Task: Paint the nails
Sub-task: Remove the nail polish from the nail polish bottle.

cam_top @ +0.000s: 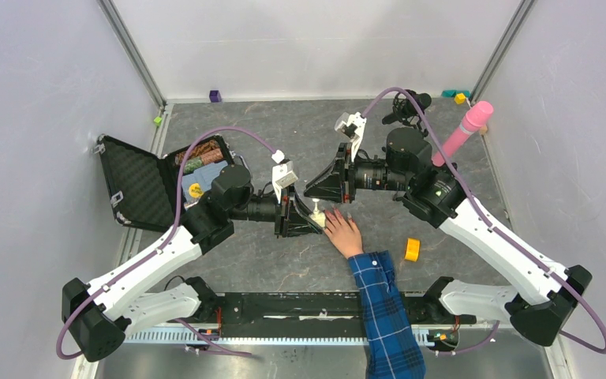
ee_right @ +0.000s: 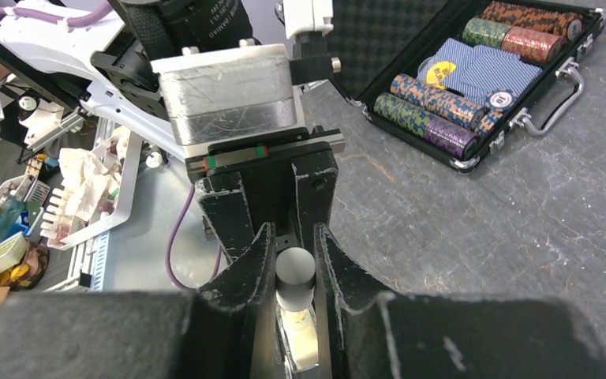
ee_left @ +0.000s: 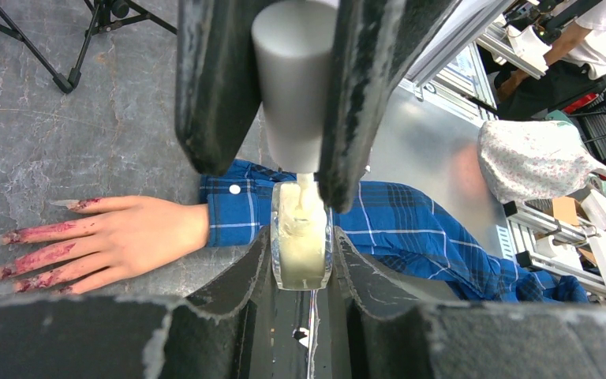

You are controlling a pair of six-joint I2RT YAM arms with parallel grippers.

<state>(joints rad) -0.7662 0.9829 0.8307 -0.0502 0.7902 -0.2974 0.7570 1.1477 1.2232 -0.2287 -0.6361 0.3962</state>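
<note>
Bottle [ee_left: 301, 253], cap [ee_left: 292, 79] in jaws — hand [ee_left: 126, 237] beside, case [cam_top: 138, 185] left.

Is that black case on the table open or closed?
Open. The black case has its foam-lined lid swung right back, and rows of poker chips show inside it.

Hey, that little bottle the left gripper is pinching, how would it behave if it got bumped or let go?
The bottle looks like clear glass, so probably smooth, slippery and breakable. It is small and narrow, so likely light and easy to tip. The gray cap seems lifted off it, so the creamy liquid inside might spill.
</note>
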